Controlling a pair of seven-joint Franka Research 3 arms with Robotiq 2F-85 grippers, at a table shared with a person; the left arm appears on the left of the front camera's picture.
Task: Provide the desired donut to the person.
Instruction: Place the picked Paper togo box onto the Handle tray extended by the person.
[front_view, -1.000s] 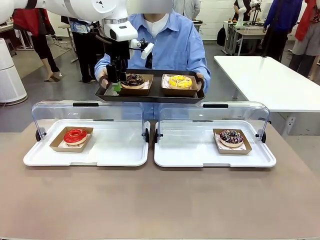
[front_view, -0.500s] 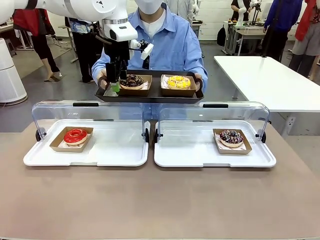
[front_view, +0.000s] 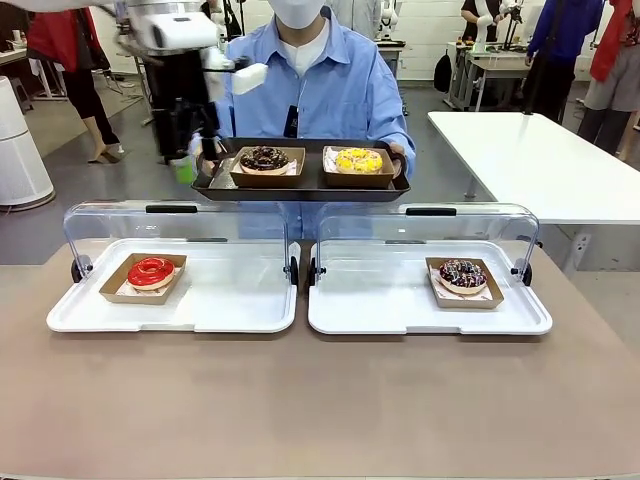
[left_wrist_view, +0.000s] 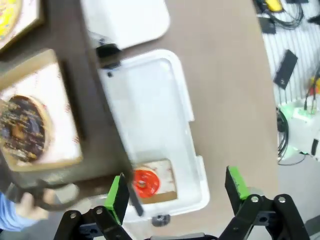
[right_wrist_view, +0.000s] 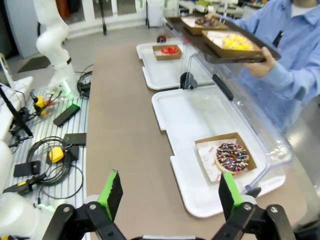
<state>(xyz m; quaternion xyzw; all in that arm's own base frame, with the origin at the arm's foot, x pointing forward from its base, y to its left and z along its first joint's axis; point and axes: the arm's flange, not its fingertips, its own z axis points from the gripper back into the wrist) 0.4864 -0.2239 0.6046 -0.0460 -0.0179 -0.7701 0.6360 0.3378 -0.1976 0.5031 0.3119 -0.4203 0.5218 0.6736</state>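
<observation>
**Chocolate donut on the tray; left claw drawn clear**

Moved since a second ago: the left gripper (front_view: 183, 165), then standing at the near-left edge of the chocolate donut's box, has risen and swung off the tray's left end, and its jaws have gone from almost fully open to fully open. It holds nothing; the green pads (left_wrist_view: 118, 198) stand well apart with only table and display case, with its boxed red donut, between them.

Item, just beside the claw, on the person's side: dark tray (front_view: 300, 188), held up in both of the person's (front_view: 310, 80) hands. On it, nearest the claw, the chocolate donut (front_view: 264, 158) in its brown card box; beyond that, a yellow donut (front_view: 359, 160) in a like box.

Item, below the claw: left display case (front_view: 175, 300), lid raised, red donut (front_view: 151, 270) in its box.

Item, far across from the claw: right display case (front_view: 430, 300), sprinkled donut (front_view: 463, 273) within. Right gripper (right_wrist_view: 167, 197) hovers near it, jaws wide, empty.

Status, judged: delivery looks made. Remaining, at most: arm retreat, and perhaps closing the lids.
</observation>
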